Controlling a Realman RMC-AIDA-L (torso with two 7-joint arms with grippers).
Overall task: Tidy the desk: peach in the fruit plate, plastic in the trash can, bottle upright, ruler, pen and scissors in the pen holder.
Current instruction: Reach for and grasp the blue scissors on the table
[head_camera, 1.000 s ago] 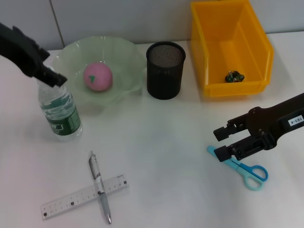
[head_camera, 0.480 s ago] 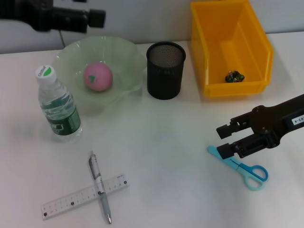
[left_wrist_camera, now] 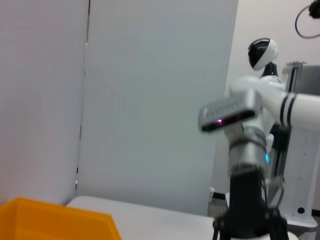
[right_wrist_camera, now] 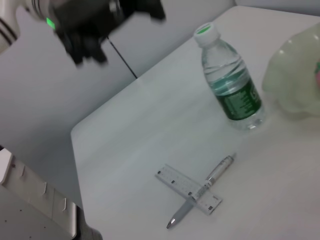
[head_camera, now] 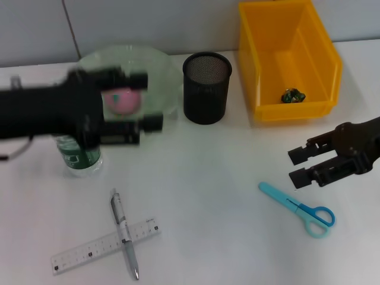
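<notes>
The right gripper [head_camera: 301, 166] hangs at the right edge of the head view with its two fingers spread and nothing between them, just above and clear of the scissors. The left gripper [head_camera: 145, 101] sweeps blurred across the upper left, fingers parted and empty as far as I can tell.

From where things lie, about half the job looks done. The yellow trash can [head_camera: 261, 71], upper right, has a small crumpled scrap [head_camera: 293, 95] in it, presumably the plastic. The green fruit plate [head_camera: 166, 68], upper left, holds the pink peach [head_camera: 124, 101]. The bottle [head_camera: 77, 155] stands upright, mostly behind the left arm. The mesh pen holder [head_camera: 206, 88], top centre, looks empty. Still out on the desk are the ruler [head_camera: 89, 249] and the pen [head_camera: 126, 234], crossed at lower left, and the blue scissors [head_camera: 300, 209] at lower right.

The right wrist view shows the bottle whole, cap on, which the head view hides. The left wrist view shows the wall, a corner of the trash can and a white robot with its arm.
</notes>
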